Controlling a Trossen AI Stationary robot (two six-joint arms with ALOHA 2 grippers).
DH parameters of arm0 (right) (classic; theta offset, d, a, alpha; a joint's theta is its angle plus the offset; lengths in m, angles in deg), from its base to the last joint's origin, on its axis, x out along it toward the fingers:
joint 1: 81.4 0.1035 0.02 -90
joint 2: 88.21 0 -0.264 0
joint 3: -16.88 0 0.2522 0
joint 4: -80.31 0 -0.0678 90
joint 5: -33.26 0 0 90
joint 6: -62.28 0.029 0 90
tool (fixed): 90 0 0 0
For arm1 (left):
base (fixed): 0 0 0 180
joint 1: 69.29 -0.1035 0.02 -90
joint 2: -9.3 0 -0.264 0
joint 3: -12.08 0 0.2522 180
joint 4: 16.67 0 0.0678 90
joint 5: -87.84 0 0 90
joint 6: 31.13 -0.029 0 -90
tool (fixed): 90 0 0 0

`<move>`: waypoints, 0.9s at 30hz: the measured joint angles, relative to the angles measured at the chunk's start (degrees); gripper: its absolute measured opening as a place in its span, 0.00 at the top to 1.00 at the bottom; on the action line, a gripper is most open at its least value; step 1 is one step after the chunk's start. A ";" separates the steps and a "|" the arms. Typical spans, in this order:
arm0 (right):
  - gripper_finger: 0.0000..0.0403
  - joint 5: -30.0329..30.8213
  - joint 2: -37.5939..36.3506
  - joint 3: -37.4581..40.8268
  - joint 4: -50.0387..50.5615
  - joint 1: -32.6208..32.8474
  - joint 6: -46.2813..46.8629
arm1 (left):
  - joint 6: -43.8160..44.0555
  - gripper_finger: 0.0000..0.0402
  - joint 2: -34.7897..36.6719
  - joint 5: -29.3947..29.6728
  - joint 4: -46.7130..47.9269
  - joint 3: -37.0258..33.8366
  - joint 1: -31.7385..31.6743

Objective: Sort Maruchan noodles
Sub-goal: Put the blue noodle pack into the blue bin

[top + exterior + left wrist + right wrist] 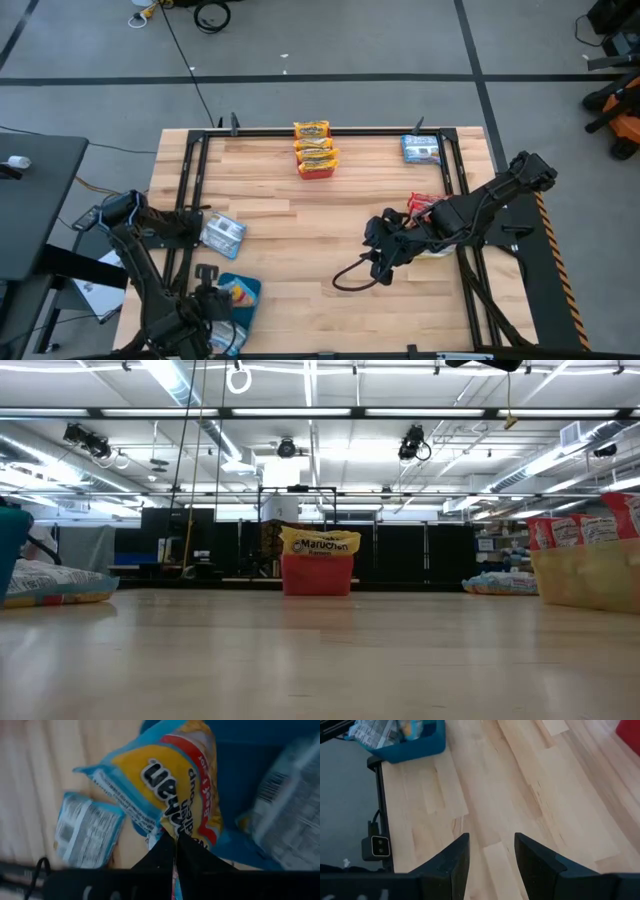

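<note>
My left gripper (175, 837) (212, 302) is at the table's near left, over the blue tray (243, 312), shut on a Maruchan packet (165, 785) with a yellow face and blue edges. Another packet (292, 810) lies in that tray. A blue-edged packet (222, 233) (87, 830) lies flat on the wood beside the tray. My right gripper (491, 852) (380, 258) hangs open over bare wood right of centre, touching nothing. Yellow packets (315, 148) stand stacked in the red tray (318, 574). Red packets (424, 206) sit in the yellow tray (590, 578). My left gripper pinches the yellow-and-blue packet by one edge (172, 827) between its two shut fingers. The rest of the packet reaches away from the fingertips, over the rim of the blue tray. Whether it rests on the tray cannot be told.
A blue packet (421, 148) (500, 582) lies at the far right corner. A black frame rail (330, 131) runs along the table's far, left and right sides. A loose cable loop (350, 277) hangs by my right arm. Bare wood (300, 250) lies in the table's middle.
</note>
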 joint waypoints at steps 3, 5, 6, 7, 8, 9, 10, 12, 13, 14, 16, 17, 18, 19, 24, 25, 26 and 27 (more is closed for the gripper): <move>0.60 0.00 0.00 0.00 0.01 0.29 0.44 | -5.05 0.97 0.00 -1.65 -0.47 -0.06 0.01; 0.60 -0.04 0.00 0.00 0.01 0.52 0.42 | -8.45 0.97 0.00 -3.38 -0.33 -0.06 -0.01; 0.60 -0.04 0.00 0.00 0.01 0.58 0.43 | -10.09 0.97 0.00 -4.27 -0.41 -0.07 -0.01; 0.60 -0.04 0.00 0.00 0.01 0.63 0.44 | -11.65 0.97 0.00 -5.22 -0.74 -0.08 -0.01; 0.60 -0.04 0.00 0.00 0.01 0.67 0.42 | -13.28 0.97 0.00 -6.21 -1.59 -0.08 0.01; 0.60 -0.03 0.00 0.00 0.01 0.68 0.44 | -14.83 0.97 0.00 -7.30 -2.76 -0.13 0.01; 0.60 0.00 0.00 0.00 0.01 0.67 0.43 | -16.24 0.97 0.00 -8.42 -4.66 -0.15 0.01; 0.60 0.00 0.00 0.00 0.01 0.66 0.51 | -18.31 0.97 0.00 -10.52 -10.00 -0.15 0.01; 0.60 0.00 0.00 0.00 0.01 0.68 0.89 | -18.88 0.97 0.00 -11.24 -12.88 -0.15 0.01; 0.60 0.02 0.00 0.00 0.01 0.68 1.35 | -19.04 0.97 0.00 -11.57 -16.02 -0.15 -0.07; 0.60 0.04 0.00 0.00 0.01 0.68 1.85 | -18.90 0.97 0.00 -12.19 -21.44 -0.15 -0.30; 0.60 0.07 0.00 0.00 0.01 0.68 1.91 | -18.80 0.97 0.00 -12.34 -23.00 -0.15 -0.43; 0.60 0.13 0.00 0.00 0.01 0.72 1.90 | -18.69 0.97 0.00 -12.43 -24.53 -0.17 -0.60; 0.60 0.17 0.00 0.00 0.01 0.76 1.88 | -18.66 0.96 0.00 -12.37 -25.85 -0.17 -0.84; 0.60 -0.39 0.00 0.00 0.01 0.81 1.86 | -13.88 0.91 0.00 -12.90 -28.10 -0.17 -2.43; 0.60 -0.69 0.00 0.00 0.01 0.79 1.85 | -12.93 0.91 0.00 -12.99 -28.34 -0.17 -2.83; 0.60 -1.21 0.00 0.00 0.01 0.80 1.86 | -12.38 0.90 0.00 -12.99 -28.67 -0.17 -3.24; 0.60 -1.59 0.00 0.00 0.01 0.82 1.88 | -12.07 0.89 0.00 -12.96 -29.11 -0.17 -3.62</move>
